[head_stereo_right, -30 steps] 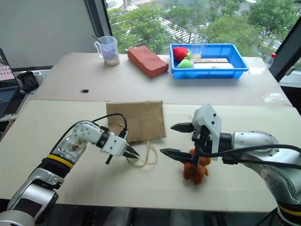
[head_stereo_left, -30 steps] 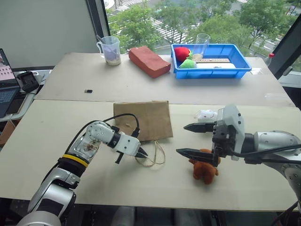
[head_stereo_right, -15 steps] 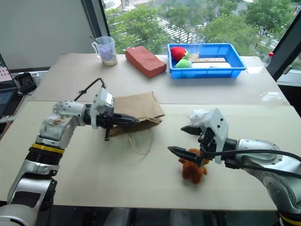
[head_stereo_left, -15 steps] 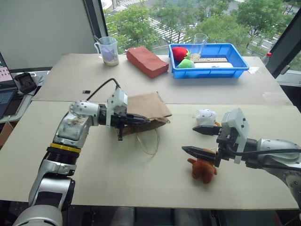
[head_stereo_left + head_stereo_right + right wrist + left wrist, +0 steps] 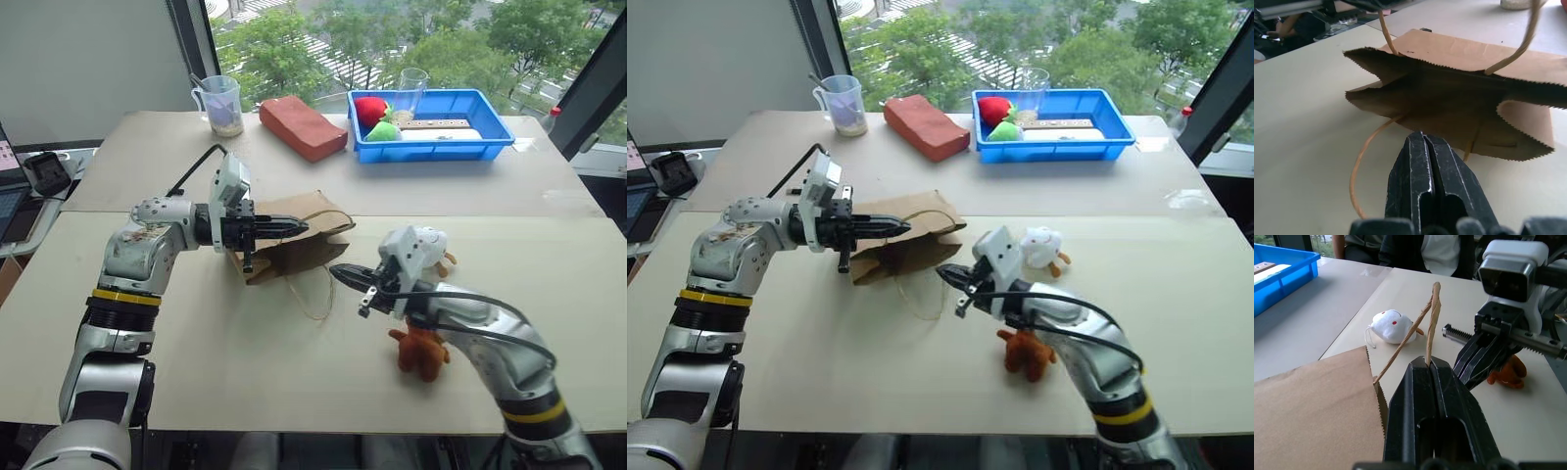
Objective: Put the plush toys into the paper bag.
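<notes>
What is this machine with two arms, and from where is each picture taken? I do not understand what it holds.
It is a humanoid robot with two arms, each ending in a two-finger gripper. Two pictures come from cameras in its head, looking down over the table; the other two come from cameras on its wrists, looking along the fingers.

The left gripper is shut on one cord handle of the paper bag, lifting that edge so the bag's mouth gapes. The right gripper is shut, holds nothing and points at that mouth.

On the table lie a white plush toy and a brown plush toy, neither in the bag yet. Farther back are a red block, a cup and a blue tray.
</notes>
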Robot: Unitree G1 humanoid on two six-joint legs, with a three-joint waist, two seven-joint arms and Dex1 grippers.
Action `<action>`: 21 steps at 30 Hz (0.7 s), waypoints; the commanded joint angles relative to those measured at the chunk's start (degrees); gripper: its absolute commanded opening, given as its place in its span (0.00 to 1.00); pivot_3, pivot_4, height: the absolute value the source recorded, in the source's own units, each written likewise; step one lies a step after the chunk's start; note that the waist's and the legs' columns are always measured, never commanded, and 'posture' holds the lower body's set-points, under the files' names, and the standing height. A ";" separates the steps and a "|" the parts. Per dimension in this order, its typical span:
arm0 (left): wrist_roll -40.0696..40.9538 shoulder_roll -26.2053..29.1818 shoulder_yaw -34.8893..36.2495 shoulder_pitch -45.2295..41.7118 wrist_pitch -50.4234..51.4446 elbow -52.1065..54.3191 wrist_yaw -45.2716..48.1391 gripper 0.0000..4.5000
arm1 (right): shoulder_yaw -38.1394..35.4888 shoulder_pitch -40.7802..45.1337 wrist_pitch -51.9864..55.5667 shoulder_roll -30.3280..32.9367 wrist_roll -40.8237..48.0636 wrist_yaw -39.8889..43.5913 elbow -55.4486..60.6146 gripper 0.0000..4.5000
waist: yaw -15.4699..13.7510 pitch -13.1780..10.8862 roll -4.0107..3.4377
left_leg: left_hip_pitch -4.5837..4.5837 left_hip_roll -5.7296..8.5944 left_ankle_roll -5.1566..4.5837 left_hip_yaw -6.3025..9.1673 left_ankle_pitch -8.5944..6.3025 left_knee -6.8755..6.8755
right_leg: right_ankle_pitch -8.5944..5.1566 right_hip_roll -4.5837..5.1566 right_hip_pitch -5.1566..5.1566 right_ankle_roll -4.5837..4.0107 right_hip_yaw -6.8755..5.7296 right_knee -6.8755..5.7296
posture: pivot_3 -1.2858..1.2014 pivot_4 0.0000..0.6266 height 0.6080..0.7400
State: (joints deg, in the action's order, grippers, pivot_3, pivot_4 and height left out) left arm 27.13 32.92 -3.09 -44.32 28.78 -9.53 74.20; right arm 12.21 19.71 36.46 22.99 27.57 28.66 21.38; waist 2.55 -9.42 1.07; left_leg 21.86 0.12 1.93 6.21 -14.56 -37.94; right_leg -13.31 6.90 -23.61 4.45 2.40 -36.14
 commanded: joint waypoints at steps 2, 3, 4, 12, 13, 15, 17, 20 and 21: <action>1.47 -0.01 1.62 -1.83 0.00 1.40 -0.15 0.00 | 3.23 5.23 -8.38 -8.12 -6.37 -1.25 -10.42 0.01 | 0.22 0.00 0.00 | -0.04 -0.01 0.01 0.00 0.01 0.02 | 0.00 -0.01 -0.02 0.00 0.01 -0.01 | 0.52 0.24 1.00; 1.47 -0.06 1.61 -1.93 -0.02 1.36 -0.15 0.00 | 3.31 6.56 -9.58 -10.48 -7.23 -1.79 -13.39 0.01 | 0.29 0.00 0.00 | -0.04 -0.01 0.02 0.00 0.01 0.03 | 0.00 -0.01 -0.06 0.00 0.02 -0.05 | 0.52 0.24 1.00; 1.46 -0.12 1.60 -2.06 0.00 1.32 -0.19 0.00 | 3.46 7.70 -10.63 -12.26 -8.03 -2.07 -15.89 0.01 | 0.42 0.00 0.00 | -0.03 -0.01 0.03 0.00 0.02 0.03 | 0.00 -0.01 -0.08 0.00 0.02 -0.06 | 0.52 0.24 1.00; 0.41 -0.05 2.73 -2.96 -1.83 0.21 -1.85 0.00 | 1.48 13.24 -13.33 -21.58 -14.01 -7.66 -33.67 0.01 | 0.58 0.01 -0.01 | 0.16 0.00 0.35 0.01 0.20 0.09 | 0.01 -0.01 -0.47 -0.02 0.02 -0.62 | 0.52 0.24 1.00; 0.04 -0.07 3.00 -3.08 -2.48 -0.12 -2.39 0.00 | 1.34 13.38 -13.20 -22.11 -14.44 -8.04 -34.63 0.01 | 0.63 0.01 -0.01 | 0.17 0.00 0.35 0.01 0.20 0.10 | 0.01 -0.01 -0.50 -0.02 0.02 -0.63 | 0.52 0.24 1.00; 0.00 0.27 3.85 -3.31 -2.75 -0.27 -3.27 0.00 | 1.94 13.53 -12.86 -22.54 -15.69 -8.33 -35.87 0.01 | 1.02 0.01 -0.01 | 0.19 0.00 0.34 0.01 0.20 0.11 | 0.01 -0.01 -0.54 -0.02 0.02 -0.64 | 0.52 0.24 1.00; -0.13 0.63 4.95 -3.96 -3.40 -0.98 -4.47 0.00 | 2.87 14.06 -12.62 -22.56 -17.62 -8.67 -37.46 0.01 | 1.42 0.01 -0.02 | 0.15 -0.01 0.34 0.00 0.19 0.11 | 0.01 -0.01 -0.53 -0.02 0.03 -0.69 | 0.52 0.24 1.00; -0.58 1.11 6.39 -5.44 -5.01 -2.24 -6.71 0.00 | 3.28 15.11 -11.57 -22.83 -19.68 -9.33 -39.49 0.01 | 1.65 0.01 -0.02 | 0.11 0.00 0.27 0.01 0.16 0.11 | 0.01 -0.01 -0.53 -0.02 0.03 -0.77 | 0.52 0.24 1.00; -0.64 1.16 6.64 -5.74 -5.35 -2.50 -7.18 0.00 | 3.27 15.35 -11.29 -22.94 -20.13 -9.42 -39.92 0.01 | 1.67 0.01 -0.02 | 0.08 0.00 0.26 0.01 0.15 0.11 | 0.01 -0.01 -0.52 -0.02 0.03 -0.80 | 0.52 0.24 1.00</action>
State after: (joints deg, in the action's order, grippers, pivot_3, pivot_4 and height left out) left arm 26.76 33.36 1.43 -48.46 25.00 -12.37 68.05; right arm 15.40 34.44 24.29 0.33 8.77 19.90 -17.66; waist 4.22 -9.41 1.05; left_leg 21.93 0.12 2.18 6.22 -14.41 -37.83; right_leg -13.30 6.88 -24.13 4.43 2.44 -36.98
